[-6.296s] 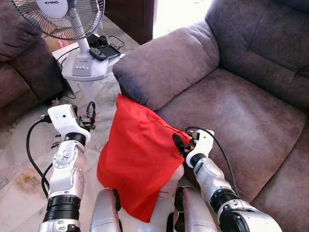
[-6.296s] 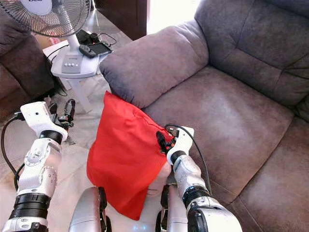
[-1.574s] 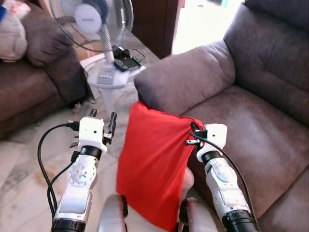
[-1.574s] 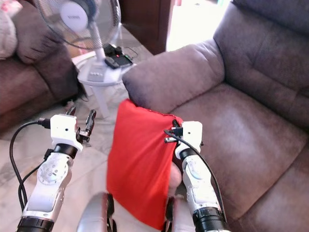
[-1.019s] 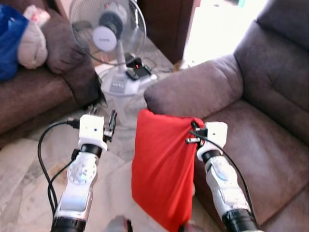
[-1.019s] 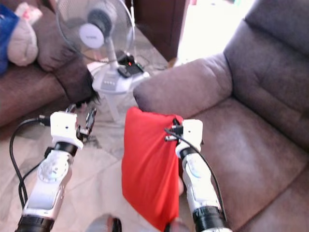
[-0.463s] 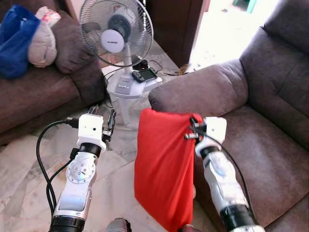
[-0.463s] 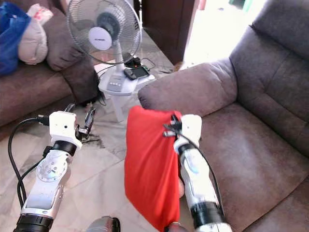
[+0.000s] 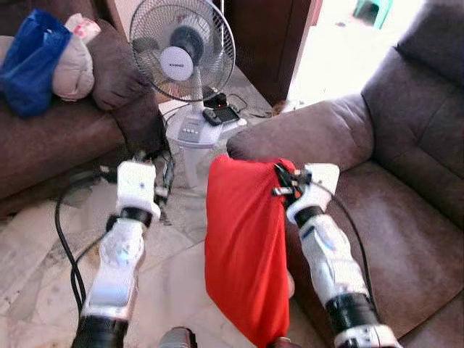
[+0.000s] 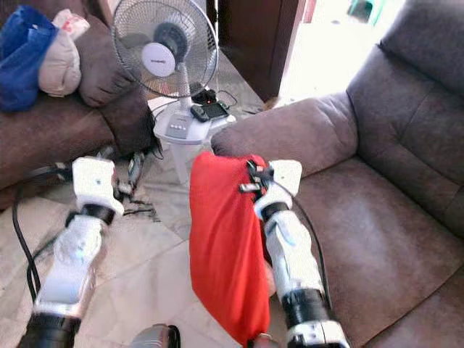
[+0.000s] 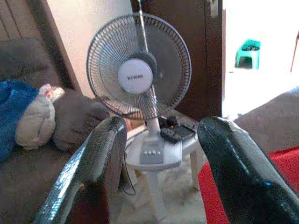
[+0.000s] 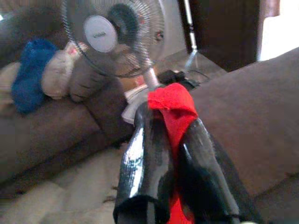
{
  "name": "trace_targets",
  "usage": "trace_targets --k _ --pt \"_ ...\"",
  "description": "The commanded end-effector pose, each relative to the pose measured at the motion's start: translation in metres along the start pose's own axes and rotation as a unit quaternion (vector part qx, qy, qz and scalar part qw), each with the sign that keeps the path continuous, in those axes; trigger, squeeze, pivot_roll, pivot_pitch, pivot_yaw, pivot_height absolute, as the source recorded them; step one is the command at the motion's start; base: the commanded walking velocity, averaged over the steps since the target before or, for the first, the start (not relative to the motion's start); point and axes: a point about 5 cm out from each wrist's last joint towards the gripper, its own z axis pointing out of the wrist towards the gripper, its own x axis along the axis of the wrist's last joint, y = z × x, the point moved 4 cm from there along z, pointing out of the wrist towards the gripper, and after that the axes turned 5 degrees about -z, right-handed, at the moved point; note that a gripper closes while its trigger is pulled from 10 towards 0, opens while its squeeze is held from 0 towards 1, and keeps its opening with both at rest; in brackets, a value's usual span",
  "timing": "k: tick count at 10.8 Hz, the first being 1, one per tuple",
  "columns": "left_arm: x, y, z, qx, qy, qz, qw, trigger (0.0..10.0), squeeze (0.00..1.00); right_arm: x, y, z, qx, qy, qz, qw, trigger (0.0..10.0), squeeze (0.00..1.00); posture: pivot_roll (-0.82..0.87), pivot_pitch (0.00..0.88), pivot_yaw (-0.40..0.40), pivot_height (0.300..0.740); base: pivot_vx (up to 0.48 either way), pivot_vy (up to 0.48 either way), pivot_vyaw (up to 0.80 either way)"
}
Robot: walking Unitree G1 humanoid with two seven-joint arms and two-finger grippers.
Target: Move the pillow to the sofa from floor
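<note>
The right gripper's (image 12: 180, 122) 2 black fingers (image 12: 145, 154) are pinched tight on the top corner of the red pillow (image 9: 245, 254), a bunched fold of its cloth squeezed between them. From that one corner the pillow hangs straight down in front of the robot, clear of the marble floor (image 9: 29, 246), its upper edge level with the grey sofa's armrest (image 9: 304, 134) and just beside it.

It looks light and very soft: the cover drapes and sags, with the lower end drooping to a point, so I'd expect it to swing and fold rather than keep its shape. A corner pinch grips mostly fabric, which could slip; a deeper bite into the filling or a second hold on the far edge would steady it. Nothing fragile about it, so dropping it onto the sofa seat (image 9: 406, 232) should do no harm.

The left gripper (image 11: 161, 135) is raised beside the pillow, its fingers (image 11: 100, 149) spread wide and empty, facing the electric fan (image 9: 183, 51) on a small white stool (image 9: 199, 134).

Behind them, a brown couch (image 9: 65, 138) carries a blue bag (image 9: 32, 61).
</note>
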Motion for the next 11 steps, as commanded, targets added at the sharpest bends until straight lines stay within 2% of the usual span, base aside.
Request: trace_targets --k 1,2,3,4,5,7,8,9,10,11 --pt "0.000 -0.010 0.003 0.014 -0.001 -0.004 1.000 10.0 0.00 0.078 -0.020 0.012 0.060 0.135 0.010 0.989 10.0 0.00 0.14 0.009 -0.023 0.740 0.000 0.000 0.00" --pt "0.002 -0.012 0.005 0.018 0.002 -0.006 1.000 10.0 0.00 0.093 -0.034 0.014 0.103 0.156 0.044 0.981 10.0 0.00 0.15 0.000 -0.023 0.740 0.000 0.000 0.00" --pt "0.003 -0.013 0.006 0.018 0.004 -0.005 1.000 10.0 0.00 0.099 -0.049 0.012 0.148 0.164 0.059 0.973 10.0 0.00 0.15 0.000 -0.023 0.740 0.000 0.000 0.00" --pt "0.004 -0.015 0.007 0.021 0.006 -0.004 1.000 10.0 0.00 0.096 -0.066 0.007 0.199 0.159 0.069 0.964 10.0 0.00 0.15 0.000 -0.023 0.740 0.000 0.000 0.00" --pt "0.004 -0.015 0.007 0.021 0.007 -0.004 1.000 10.0 0.00 0.088 -0.074 0.002 0.229 0.145 0.070 0.960 10.0 0.00 0.15 0.000 -0.025 0.740 0.000 0.000 0.00" --pt "0.004 -0.014 0.006 0.018 0.006 -0.007 1.000 10.0 0.00 0.073 -0.075 -0.010 0.264 0.118 0.096 0.952 10.0 0.00 0.15 0.004 -0.025 0.740 0.000 0.000 0.00" --pt "0.003 -0.013 0.005 0.019 0.005 -0.009 1.000 10.0 0.00 0.072 -0.071 -0.018 0.282 0.114 0.137 0.943 10.0 0.00 0.15 0.007 -0.026 0.740 0.000 0.000 0.00" --pt "0.003 -0.013 0.005 0.019 0.005 -0.010 1.000 10.0 0.00 0.074 -0.073 -0.025 0.307 0.116 0.160 0.931 10.0 0.00 0.15 0.009 -0.026 0.740 0.000 0.000 0.00" --pt "0.003 -0.013 0.005 0.018 0.005 -0.011 1.000 10.0 0.00 0.074 -0.078 -0.031 0.332 0.115 0.170 0.921 10.0 0.00 0.15 0.011 -0.027 0.740 0.000 0.000 0.00" --pt "0.003 -0.013 0.005 0.018 0.003 -0.013 1.000 10.0 0.00 0.072 -0.078 -0.032 0.335 0.113 0.167 0.920 10.0 0.00 0.15 0.012 -0.028 0.740 0.000 0.000 0.00"
